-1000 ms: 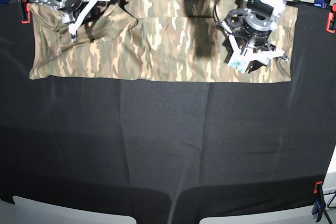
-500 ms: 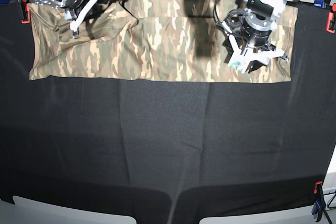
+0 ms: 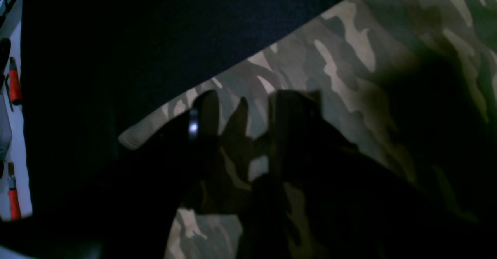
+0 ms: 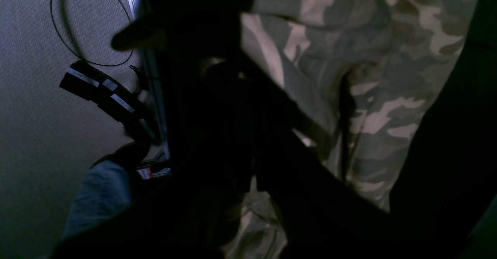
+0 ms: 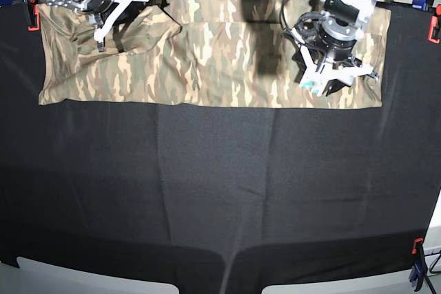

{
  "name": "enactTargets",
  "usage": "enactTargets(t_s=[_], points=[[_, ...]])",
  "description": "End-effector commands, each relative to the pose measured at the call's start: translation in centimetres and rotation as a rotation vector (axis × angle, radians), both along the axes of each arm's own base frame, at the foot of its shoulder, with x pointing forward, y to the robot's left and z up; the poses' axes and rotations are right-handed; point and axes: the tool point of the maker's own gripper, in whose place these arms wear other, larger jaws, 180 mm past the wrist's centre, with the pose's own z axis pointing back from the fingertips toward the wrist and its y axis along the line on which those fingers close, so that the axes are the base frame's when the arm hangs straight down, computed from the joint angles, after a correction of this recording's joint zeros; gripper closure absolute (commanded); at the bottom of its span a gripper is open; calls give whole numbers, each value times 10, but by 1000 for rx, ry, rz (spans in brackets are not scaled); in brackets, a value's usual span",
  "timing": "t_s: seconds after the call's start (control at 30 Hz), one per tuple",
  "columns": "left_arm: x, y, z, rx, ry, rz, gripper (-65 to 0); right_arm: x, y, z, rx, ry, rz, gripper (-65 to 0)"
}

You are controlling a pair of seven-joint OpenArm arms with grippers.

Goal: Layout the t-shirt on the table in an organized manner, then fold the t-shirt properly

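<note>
T-shirt (image 5: 207, 53) fabric, camouflage in tan, olive and cream, lies as a long band across the far part of the table (image 5: 220, 197), whose black cloth stretches bare well beyond the shirt's near hem. That hem runs fairly straight; the end of the shirt under my right arm is rumpled, with a dark fold line slanting across it. My left gripper (image 5: 335, 77) hovers well above the other end of the shirt, just inside its near corner, white fingers spread apart over the cloth with nothing between them. From my left wrist the same fingers (image 3: 295, 111) show only as dark shapes lying against the camouflage, with the shirt's edge (image 3: 217, 84) cutting diagonally against the black table beside them; the tips are clear of the fabric. My right gripper (image 5: 101, 32) hangs above the rumpled end, near the shirt's far edge, one long white finger (image 5: 114, 15) slanting down toward the cloth. How far those fingers stand apart I cannot tell: the right wrist view is mostly black shadow, with creased camouflage (image 4: 372, 76) beside it. A red clamp (image 5: 32, 17) grips the table edge just beyond that end of the shirt, and another red clamp (image 5: 434, 29) sits past the opposite end.
</note>
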Motion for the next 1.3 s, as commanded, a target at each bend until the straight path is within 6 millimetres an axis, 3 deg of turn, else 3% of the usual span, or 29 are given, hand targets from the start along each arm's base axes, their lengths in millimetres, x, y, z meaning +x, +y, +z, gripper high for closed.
enactTargets(t_s=[0.0, 0.2, 0.4, 0.63, 0.8, 0.9, 1.1, 1.2, 1.27], points=[[7, 1, 12, -1, -49, -3, -219, 5, -1, 5, -1, -20, 3, 0], [7, 1, 12, -1, -50, -4, -220, -1, -18, 12, -119, -19, -28, 0], [7, 1, 12, 0, -49, -3, -219, -39, 2, 37, -68, 71, 26, 0], [7, 1, 12, 0, -50, -4, -219, -82, -44, 32, -309, 216, -49, 0], [7, 1, 12, 0, -50, -4, -219, -116, -28, 28, -226, 340, -5, 0], [7, 1, 12, 0, -50, -4, -220, -114, -22, 27, -200, 327, -1, 0], [7, 1, 12, 0, -50, -4, -220, -74, -29, 32, -236, 107, -13, 0], [7, 1, 12, 0, -49, -4, -220, -68, -32, 34, -260, 68, -1, 0], [7, 1, 12, 0, -49, -4, -219, -68, -37, 35, -287, 68, -5, -108]])
